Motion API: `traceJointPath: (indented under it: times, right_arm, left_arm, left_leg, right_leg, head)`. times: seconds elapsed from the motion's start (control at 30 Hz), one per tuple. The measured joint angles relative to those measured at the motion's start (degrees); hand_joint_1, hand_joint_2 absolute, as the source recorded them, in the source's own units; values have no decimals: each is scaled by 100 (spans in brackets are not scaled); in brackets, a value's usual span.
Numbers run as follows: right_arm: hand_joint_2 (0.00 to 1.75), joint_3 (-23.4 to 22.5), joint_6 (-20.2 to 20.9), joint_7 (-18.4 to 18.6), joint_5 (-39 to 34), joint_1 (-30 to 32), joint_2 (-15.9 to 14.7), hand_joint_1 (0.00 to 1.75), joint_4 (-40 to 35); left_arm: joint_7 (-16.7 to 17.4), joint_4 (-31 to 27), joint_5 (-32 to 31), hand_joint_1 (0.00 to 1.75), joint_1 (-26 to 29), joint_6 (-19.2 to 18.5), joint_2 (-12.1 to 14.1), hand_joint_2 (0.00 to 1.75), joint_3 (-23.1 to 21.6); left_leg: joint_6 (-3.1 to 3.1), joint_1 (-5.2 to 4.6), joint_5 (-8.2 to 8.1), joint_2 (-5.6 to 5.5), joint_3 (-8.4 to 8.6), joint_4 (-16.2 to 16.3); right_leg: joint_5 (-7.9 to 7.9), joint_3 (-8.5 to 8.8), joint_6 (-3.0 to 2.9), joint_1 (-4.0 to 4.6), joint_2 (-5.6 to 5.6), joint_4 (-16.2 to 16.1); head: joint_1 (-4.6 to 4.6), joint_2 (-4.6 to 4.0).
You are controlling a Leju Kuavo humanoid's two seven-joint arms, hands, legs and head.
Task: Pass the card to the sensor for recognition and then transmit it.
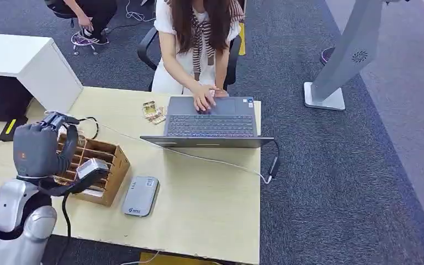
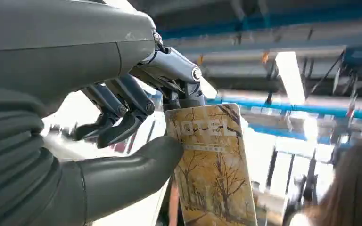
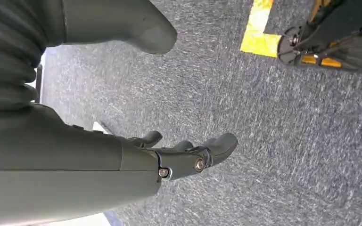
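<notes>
My left hand [image 1: 44,148] is raised over the cardboard divider box [image 1: 110,171] at the table's left. In the left wrist view the left hand [image 2: 122,117] pinches a yellow card [image 2: 212,165] printed with autumn trees between thumb and fingers, gripping one corner. In the head view a pale flat piece, apparently this card [image 1: 92,166], sticks out of the hand above the box. The grey flat sensor [image 1: 141,195] lies on the table just right of the box, apart from the hand. My right hand [image 3: 136,160] hangs over grey carpet, fingers apart, holding nothing.
A person sits across the table with one hand on the touchpad area of an open laptop [image 1: 210,122]; its cable [image 1: 221,162] runs across the tabletop. Several more cards [image 1: 153,112] lie beside the laptop. A white cabinet [image 1: 22,61] stands at the far left, a grey kiosk stand [image 1: 337,72] on the right.
</notes>
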Motion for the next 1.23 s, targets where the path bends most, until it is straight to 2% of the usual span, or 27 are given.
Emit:
traceJointPath:
  times: [0.1,0.2,0.33,0.47,0.6,0.8,0.83,0.87,1.0,1.1,1.13,1.23]
  right_arm:
    - [175,2,55,-2,95,-34,0,0,-2]
    - [175,11,68,-2,175,-65,0,0,-7]
    - [175,13,61,26,225,-87,2,0,-9]
    - [175,15,66,77,239,-98,11,0,-9]
    - [175,13,48,98,239,-104,22,0,-9]
    - [175,13,-35,98,236,-112,39,0,-9]
    - [175,13,-37,98,234,-112,39,0,-9]
    - [175,13,-37,98,230,-111,42,0,-9]
    - [175,11,-33,98,228,-112,55,0,-9]
    - [175,2,-26,103,221,-111,57,0,-9]
    - [175,-9,-26,107,206,-111,57,0,-9]
    - [175,-122,-37,76,55,-93,72,0,-7]
  left_arm:
    - [167,581,-424,175,-713,268,15,175,-22]
    - [263,1721,-764,175,-1609,643,33,175,-48]
    - [287,2815,-853,175,-2370,816,46,175,-124]
    - [440,3580,-1171,175,-2831,932,42,175,-223]
    - [510,4340,-1289,175,-3225,1199,17,175,-291]
    - [534,5112,-1306,175,-3507,1417,-31,175,-387]
    - [534,5177,-1304,73,-3522,1419,-39,175,-402]
    - [533,5235,-1297,0,-3535,1419,-46,175,-413]
    - [529,5419,-1286,0,-3558,1415,-68,175,-420]
    - [396,5428,-1122,0,-3523,1401,-66,175,-422]
    - [299,5360,-918,0,-3449,1338,-55,175,-422]
    - [-178,4468,467,0,-2810,729,31,175,-407]
  left_leg:
    - [-6,0,5,1,3,0]
    - [-6,1,22,-2,-1,0]
    - [-6,1,24,12,-1,0]
    - [-6,0,24,13,-3,0]
    - [-6,0,24,12,-4,0]
    - [-6,0,24,12,-4,0]
    - [-6,0,24,13,-4,0]
    - [-6,0,24,13,-4,0]
    - [-6,0,24,12,-6,0]
    - [-6,0,23,12,-9,0]
    - [-6,0,23,12,-13,-1]
    - [-7,0,20,21,-9,-2]
  right_leg:
    - [8,-2,-3,0,2,0]
    - [17,-3,-6,0,0,2]
    - [24,-7,-11,1,14,3]
    - [24,-11,-11,0,15,3]
    - [24,-12,-11,0,14,3]
    - [24,-11,-11,0,14,3]
    - [24,-11,-11,0,15,3]
    - [24,-11,-11,0,15,3]
    - [24,-12,-11,0,15,3]
    - [24,-11,-11,0,14,3]
    - [24,-9,-11,0,15,5]
    - [22,-11,-11,0,26,4]
  head:
    - [0,0]
    - [6,0]
    - [4,0]
    - [0,0]
    - [7,0]
    - [2,0]
    - [4,0]
    - [4,0]
    - [4,0]
    - [4,0]
    - [7,0]
    - [-7,0]
